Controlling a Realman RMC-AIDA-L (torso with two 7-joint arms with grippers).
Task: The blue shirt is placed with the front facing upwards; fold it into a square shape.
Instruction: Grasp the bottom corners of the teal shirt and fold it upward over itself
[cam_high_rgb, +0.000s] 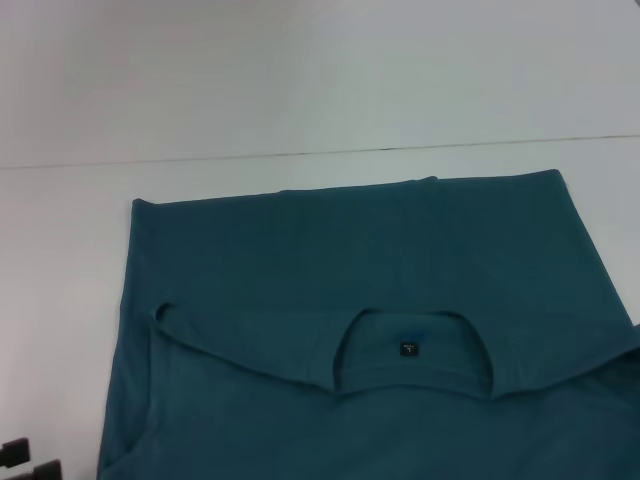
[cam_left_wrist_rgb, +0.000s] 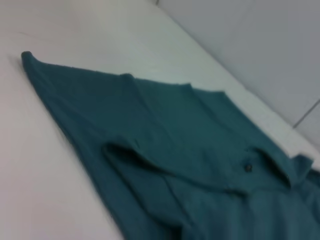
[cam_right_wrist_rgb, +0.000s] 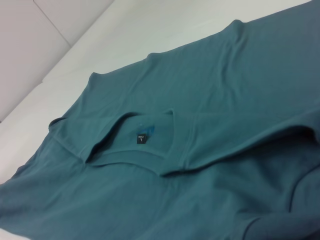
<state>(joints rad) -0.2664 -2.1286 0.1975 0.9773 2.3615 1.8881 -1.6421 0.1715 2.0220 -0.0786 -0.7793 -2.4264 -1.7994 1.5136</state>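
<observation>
Centrally, the blue shirt (cam_high_rgb: 350, 300) is spread flat on the white table (cam_high_rgb: 60, 300), partly folded, its neckline (cam_high_rgb: 412, 352) and small dark label (cam_high_rgb: 407, 349) facing up. Bare tabletop is seen beyond its far edge and beside its left edge. At the lower left corner the left gripper (cam_high_rgb: 25, 462) is only partly glimpsed; its fingers are open.

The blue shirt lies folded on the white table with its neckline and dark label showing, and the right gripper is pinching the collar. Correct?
Not quite. The blue shirt does lie folded on the white table, label showing, but nothing pinches the collar: the head view shows no gripper there, only dark parts at the left-hand bottom corner.
</observation>
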